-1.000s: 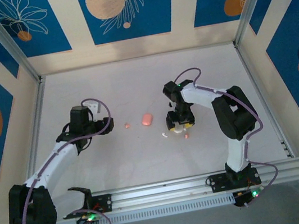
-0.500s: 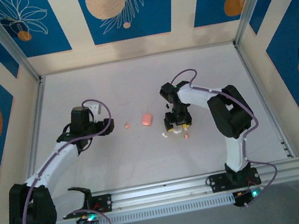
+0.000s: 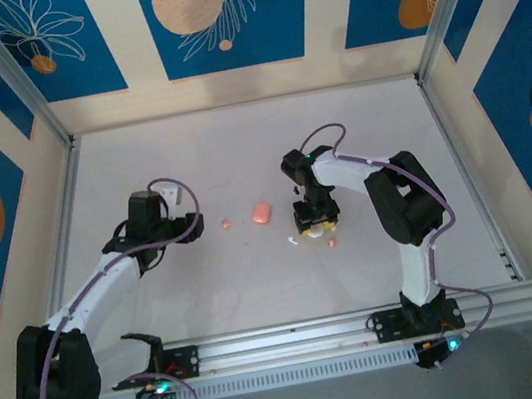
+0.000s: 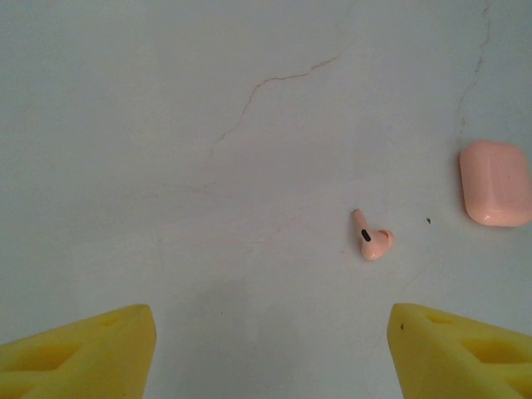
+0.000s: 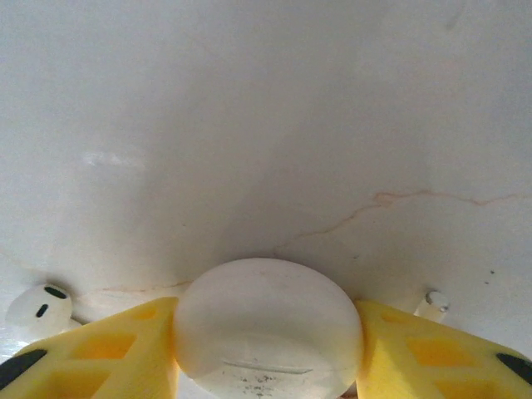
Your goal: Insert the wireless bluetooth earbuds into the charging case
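Observation:
The salmon-pink charging case (image 3: 262, 213) lies closed on the white table; it also sits at the right edge of the left wrist view (image 4: 495, 183). One pink earbud (image 3: 227, 223) lies just left of it, ahead of my left gripper (image 4: 270, 341), which is open with nothing between its yellow fingers (image 4: 83, 353). A second pink earbud (image 3: 332, 243) lies by my right gripper (image 3: 316, 220). That right gripper (image 5: 268, 332) is shut on a white round case (image 5: 268, 320), not the pink one.
A white earbud (image 5: 37, 307) lies on the table left of the right fingers, also seen from the top (image 3: 293, 242). A small white piece (image 5: 432, 303) sits at the right finger. Metal rails and patterned walls bound the table (image 3: 237, 143).
My right gripper has closed on the white round case. The left arm and the pink things have not moved.

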You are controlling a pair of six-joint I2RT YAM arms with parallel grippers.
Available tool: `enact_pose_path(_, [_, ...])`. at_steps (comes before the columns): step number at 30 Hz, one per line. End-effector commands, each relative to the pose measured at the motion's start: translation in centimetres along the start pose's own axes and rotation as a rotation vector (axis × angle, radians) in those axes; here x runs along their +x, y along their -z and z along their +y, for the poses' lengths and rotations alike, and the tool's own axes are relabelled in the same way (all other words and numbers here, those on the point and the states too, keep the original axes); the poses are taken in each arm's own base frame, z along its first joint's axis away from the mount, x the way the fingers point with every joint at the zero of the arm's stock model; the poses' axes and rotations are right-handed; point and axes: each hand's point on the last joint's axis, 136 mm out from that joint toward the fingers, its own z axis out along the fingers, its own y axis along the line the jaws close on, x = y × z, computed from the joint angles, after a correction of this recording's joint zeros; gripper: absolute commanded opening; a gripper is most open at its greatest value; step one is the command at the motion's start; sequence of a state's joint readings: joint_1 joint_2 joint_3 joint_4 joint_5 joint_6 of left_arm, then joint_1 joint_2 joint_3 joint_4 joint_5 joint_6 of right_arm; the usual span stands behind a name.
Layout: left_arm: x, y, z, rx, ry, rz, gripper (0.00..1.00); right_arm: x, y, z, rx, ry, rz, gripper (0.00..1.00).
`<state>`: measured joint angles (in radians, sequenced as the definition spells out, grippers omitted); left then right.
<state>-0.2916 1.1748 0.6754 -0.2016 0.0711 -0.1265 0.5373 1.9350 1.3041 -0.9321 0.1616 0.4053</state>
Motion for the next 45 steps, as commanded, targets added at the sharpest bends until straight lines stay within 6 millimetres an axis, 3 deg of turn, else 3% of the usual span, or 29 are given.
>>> enact_pose_path(1, [0.0,0.3,-1.1,0.039,-0.029,-0.021,0.72,-0.7,1.6,1.0,-0.038,-0.002,-0.09,0.5])
enact_pose_path(7, [-2.1,1.0,-4.1,0.164,-0.097,-0.161,0.65,-2.0,5.1,3.4,-0.204,-0.033,-0.264,0.49])
enact_pose_path(12, [-3.9,1.4,-8.6,0.312,-0.193,-0.321,0.63,-3.7,9.0,7.1,-0.428,0.002,-0.408,0.45])
enact_pose_path(18, [-3.6,2.6,-13.2,0.48,-0.341,-0.496,0.59,-3.7,13.6,10.7,-0.752,0.007,-0.583,0.44])
enact_pose_path(23, [-2.3,4.3,-16.5,0.602,-0.485,-0.627,0.58,-3.2,16.0,11.5,-0.89,0.016,-0.688,0.44])
enact_pose_path(30, [-1.8,4.5,-18.5,0.64,-0.544,-0.679,0.57,-1.5,17.9,12.3,-0.978,0.067,-0.794,0.44])
enact_pose_path(45, [-4.5,5.3,-19.7,0.613,-0.443,-0.811,0.51,0.6,19.0,14.7,-1.047,0.14,-0.807,0.44])
